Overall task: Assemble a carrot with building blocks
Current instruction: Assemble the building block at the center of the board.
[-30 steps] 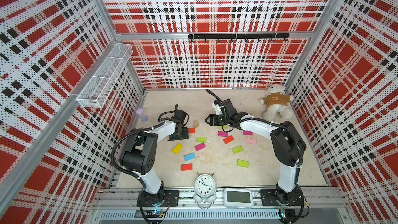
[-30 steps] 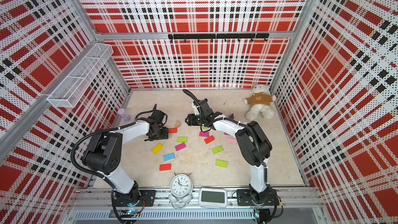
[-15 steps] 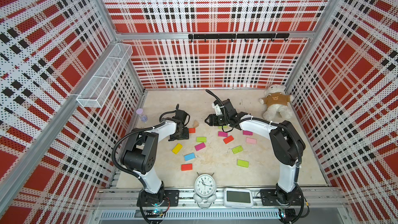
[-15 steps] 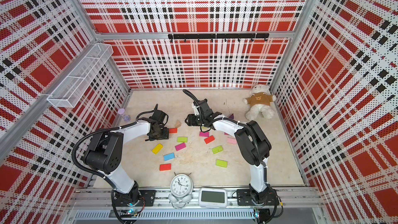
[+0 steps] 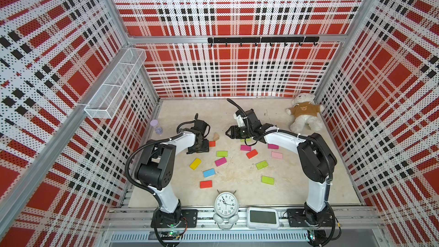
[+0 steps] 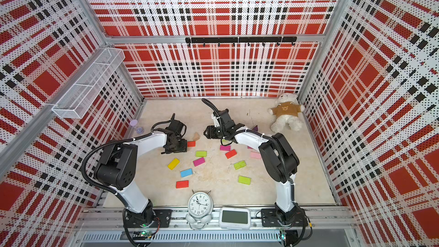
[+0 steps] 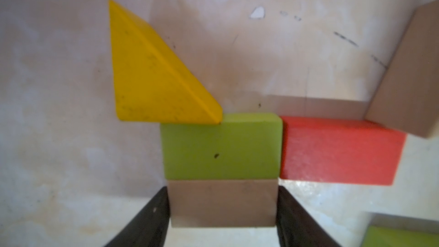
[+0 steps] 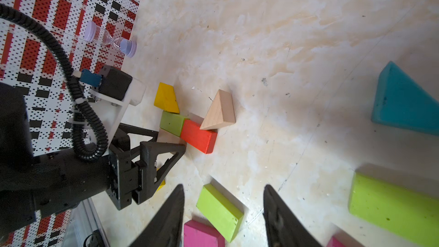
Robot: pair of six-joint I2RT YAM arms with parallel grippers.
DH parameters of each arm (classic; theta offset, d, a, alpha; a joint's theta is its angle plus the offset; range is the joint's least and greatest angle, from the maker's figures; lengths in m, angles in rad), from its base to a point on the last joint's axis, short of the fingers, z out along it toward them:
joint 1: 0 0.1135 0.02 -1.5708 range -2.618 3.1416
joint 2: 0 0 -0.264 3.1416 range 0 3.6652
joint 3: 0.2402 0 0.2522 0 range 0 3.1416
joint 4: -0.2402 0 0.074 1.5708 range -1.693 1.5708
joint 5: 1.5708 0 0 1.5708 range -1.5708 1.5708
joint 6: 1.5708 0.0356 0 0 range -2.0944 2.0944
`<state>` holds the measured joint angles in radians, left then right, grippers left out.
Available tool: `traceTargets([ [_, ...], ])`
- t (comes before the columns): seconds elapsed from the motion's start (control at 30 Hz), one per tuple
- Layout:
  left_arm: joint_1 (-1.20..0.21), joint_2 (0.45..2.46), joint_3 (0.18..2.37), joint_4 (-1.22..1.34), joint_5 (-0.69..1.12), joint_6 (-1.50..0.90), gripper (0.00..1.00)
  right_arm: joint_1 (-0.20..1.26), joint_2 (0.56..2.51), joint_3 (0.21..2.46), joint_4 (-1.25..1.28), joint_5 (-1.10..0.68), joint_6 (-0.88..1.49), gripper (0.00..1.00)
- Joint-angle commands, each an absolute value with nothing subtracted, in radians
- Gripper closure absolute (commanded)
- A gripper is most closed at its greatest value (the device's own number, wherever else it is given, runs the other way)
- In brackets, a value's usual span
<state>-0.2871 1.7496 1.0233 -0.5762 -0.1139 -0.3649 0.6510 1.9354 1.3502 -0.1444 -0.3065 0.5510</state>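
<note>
Plaid-walled cell over a pale, marbled floor

Perforated walls [image 5: 237, 8] printed in red, black and white plaid close three sides, joined by aluminium posts. A white wire basket [image 5: 114, 86] hangs on the left wall and a black hook rail [image 5: 261, 40] crosses the back one. The beige floor [image 5: 237, 186] is scuffed and evenly lit. A teddy bear [image 5: 304, 115] sits in the far right corner, and an alarm clock [image 5: 225, 204] stands at the front edge.
</note>
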Motion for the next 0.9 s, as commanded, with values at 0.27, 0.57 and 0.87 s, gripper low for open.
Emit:
traceTargets([
  [0.27, -0.295, 1.667, 1.028, -0.62, -0.152, -0.386, 0.21, 0.651, 1.955, 1.374, -0.097, -0.314, 0.563, 0.45],
  [0.57, -0.369, 1.491, 1.029, -0.696, -0.174, -0.419, 0.19, 0.651, 1.933, 1.348, -0.094, -0.311, 0.568, 0.45],
  [0.87, -0.604, 1.469, 1.027, -0.665, -0.167, -0.517, 0.18, 0.561, 1.77, 1.175, -0.051, -0.325, 0.616, 0.39],
])
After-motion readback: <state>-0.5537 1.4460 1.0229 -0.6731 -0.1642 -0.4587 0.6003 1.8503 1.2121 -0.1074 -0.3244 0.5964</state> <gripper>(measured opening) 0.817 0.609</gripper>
